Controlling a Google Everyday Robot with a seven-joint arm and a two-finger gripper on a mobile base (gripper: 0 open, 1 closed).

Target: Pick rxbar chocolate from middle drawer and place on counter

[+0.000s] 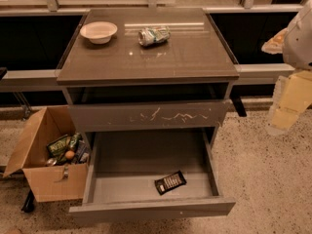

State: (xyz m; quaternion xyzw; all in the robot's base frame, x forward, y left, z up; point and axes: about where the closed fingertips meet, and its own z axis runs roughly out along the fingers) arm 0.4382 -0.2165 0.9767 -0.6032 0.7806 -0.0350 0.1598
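The rxbar chocolate point(170, 182) is a small black bar with white lettering. It lies flat near the front of the open middle drawer point(151, 206), slightly right of centre. The counter point(185, 57) is the glossy grey-brown top of the cabinet. My gripper point(286, 110) hangs at the right edge of the view, pale and yellowish. It is higher than the counter, well right of the cabinet, far above and to the right of the bar. It holds nothing that I can see.
A white bowl point(98, 31) and a crushed silver-green can point(154, 35) sit at the back of the counter. The upper drawer front point(146, 116) has white scratches. An open cardboard box point(46, 155) of snacks stands on the floor to the left of the drawer.
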